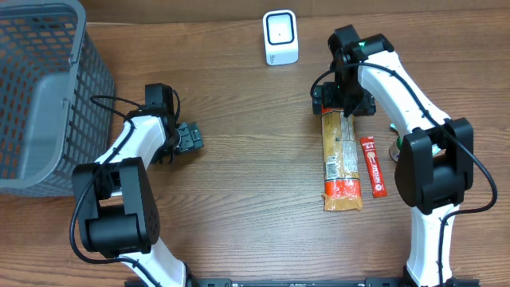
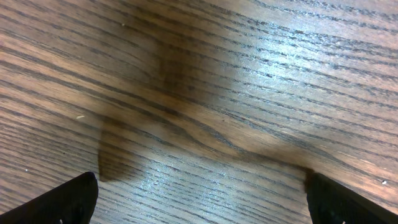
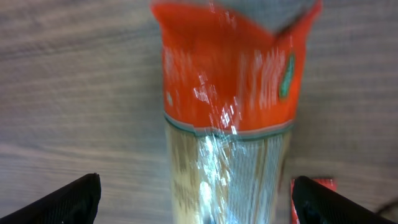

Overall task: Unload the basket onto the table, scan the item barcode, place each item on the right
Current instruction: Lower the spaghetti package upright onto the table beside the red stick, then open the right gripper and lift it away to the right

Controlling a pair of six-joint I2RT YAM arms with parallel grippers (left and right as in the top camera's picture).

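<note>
A long pasta pack [image 1: 341, 163] with orange-red ends lies flat on the wooden table, lengthwise toward the front. My right gripper [image 1: 343, 102] hovers over its far end, open. In the right wrist view the pack [image 3: 227, 124] runs between the wide-apart fingers [image 3: 74, 199], touching neither. A small red stick packet [image 1: 372, 166] lies just right of the pack, and its corner [image 3: 311, 183] shows by the right finger. The white barcode scanner [image 1: 280, 37] stands at the back. My left gripper [image 1: 190, 137] rests low at the left, open [image 2: 202, 199] over bare wood.
A grey plastic basket [image 1: 40, 96] fills the back left corner. A small roundish object [image 1: 394, 147] peeks out behind the right arm near the table's right side.
</note>
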